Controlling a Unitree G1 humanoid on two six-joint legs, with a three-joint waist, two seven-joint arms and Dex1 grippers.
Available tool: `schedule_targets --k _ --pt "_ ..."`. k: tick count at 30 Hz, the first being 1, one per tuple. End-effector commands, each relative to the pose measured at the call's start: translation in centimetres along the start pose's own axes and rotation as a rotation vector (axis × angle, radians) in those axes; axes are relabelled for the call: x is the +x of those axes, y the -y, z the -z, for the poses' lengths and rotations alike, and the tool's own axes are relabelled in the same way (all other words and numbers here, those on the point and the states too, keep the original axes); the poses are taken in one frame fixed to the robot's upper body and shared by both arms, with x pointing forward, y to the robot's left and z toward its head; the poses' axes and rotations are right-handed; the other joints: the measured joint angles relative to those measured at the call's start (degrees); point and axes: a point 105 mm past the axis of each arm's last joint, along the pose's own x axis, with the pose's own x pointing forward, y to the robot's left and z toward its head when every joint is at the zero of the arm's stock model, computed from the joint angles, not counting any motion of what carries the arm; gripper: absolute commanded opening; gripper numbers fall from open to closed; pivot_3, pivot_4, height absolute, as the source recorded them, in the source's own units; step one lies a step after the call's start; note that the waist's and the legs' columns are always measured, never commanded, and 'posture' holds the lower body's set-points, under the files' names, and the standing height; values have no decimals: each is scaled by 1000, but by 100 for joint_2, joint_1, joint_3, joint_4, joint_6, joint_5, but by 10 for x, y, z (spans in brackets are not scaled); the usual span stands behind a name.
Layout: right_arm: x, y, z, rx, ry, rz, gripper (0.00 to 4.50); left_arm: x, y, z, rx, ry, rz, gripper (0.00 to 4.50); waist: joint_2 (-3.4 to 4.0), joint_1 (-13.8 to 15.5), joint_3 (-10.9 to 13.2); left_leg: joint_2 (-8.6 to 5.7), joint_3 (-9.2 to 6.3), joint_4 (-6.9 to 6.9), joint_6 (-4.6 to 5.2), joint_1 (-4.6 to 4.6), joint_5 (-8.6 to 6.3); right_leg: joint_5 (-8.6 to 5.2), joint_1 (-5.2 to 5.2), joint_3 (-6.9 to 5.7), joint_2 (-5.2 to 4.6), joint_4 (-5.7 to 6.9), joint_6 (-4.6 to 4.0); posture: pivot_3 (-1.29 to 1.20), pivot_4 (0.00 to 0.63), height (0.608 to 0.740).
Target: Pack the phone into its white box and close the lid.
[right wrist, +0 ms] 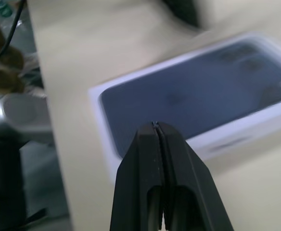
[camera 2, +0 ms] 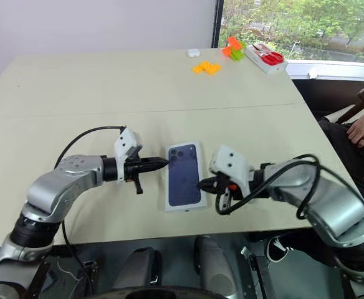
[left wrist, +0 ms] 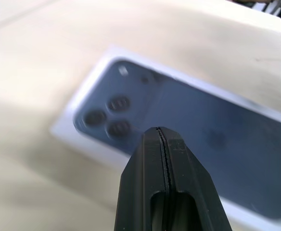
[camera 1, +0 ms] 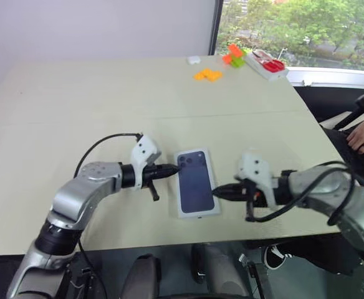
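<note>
Both our grippers sit pinched shut and empty, one on each side of the lid (camera 1: 196,182): from the head views, the left gripper (camera 1: 174,169) points at its left edge near the printed camera block, and the right gripper (camera 1: 217,192) points at its right edge lower down, each just beside it or touching, we cannot tell which. The lid lies picture-up near the table's (camera 1: 107,99) front edge, so we judge it seated on the box with the phone under it, neither visible. Far across the table lie orange blocks (camera 1: 207,75) and a red-and-white tray (camera 1: 266,65); a person's hand (camera 1: 361,137) rests beyond the right edge. Through the left wrist view, our closed fingers (left wrist: 167,192) hover over the lid's camera end. Through the right wrist view, closed fingers (right wrist: 159,183) hang above its other end. Uneven pushing could skew the lid or slide the box off the near edge.
</note>
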Motion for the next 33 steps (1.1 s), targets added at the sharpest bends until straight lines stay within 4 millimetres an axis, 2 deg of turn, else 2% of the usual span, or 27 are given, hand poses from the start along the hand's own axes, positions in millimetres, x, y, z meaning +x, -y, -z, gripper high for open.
schedule_targets --k 1,6,15,17,20,23,25,27,30,33 --pt "2 -5 3 -12 -30 1 76 13 -6 -12 49 26 -18 0 0 15 0 0 1 0 0 0 0 0 0 2 0 0 0 0 150 734" --pt "4 -10 25 30 -115 -9 76 29 -9 -9 74 4 -11 0 1 84 -1 1 -9 29 3 1 -2 1 0 -10 3 1 1 0 150 734" --pt "5 -12 47 78 -173 7 76 33 -7 -5 92 -12 2 0 -5 98 -9 4 -12 56 24 6 -15 -12 33 -17 -2 -7 -10 0 150 734" --pt "5 -10 42 67 -142 14 76 31 -8 -8 79 9 -8 0 -8 103 -11 4 -14 57 25 6 -15 -13 33 -18 -2 -7 -8 0 150 734" --pt "1 -4 8 43 30 31 76 13 -19 -26 7 114 -63 0 -10 98 -10 6 -15 59 25 4 -15 -13 33 -19 -2 -7 -7 0 150 734" --pt "-6 7 -17 48 149 77 76 -11 -29 -30 -35 148 -105 0 -6 41 -4 11 -12 60 26 0 -16 -5 26 -17 3 -2 5 0 150 734" --pt "-11 15 -28 68 193 101 76 -27 -32 -24 -47 118 -128 0 2 32 -3 16 -13 59 30 1 -18 -4 25 -14 7 3 6 0 150 734" --pt "-14 27 -33 85 203 149 76 -41 -30 -5 -38 30 -134 0 2 45 -3 16 -15 58 30 13 -18 -6 23 -20 9 6 3 0 150 734" --pt "-14 44 -25 87 144 228 76 -50 -22 17 -24 -78 -114 0 5 75 -1 18 -15 57 31 8 -19 -13 18 -22 7 3 -8 0 150 734" --pt "-10 61 -6 109 50 305 76 -42 -7 31 -9 -127 -70 0 6 145 0 14 -17 61 31 -4 -19 -15 17 -24 -14 -6 -11 0 150 734"
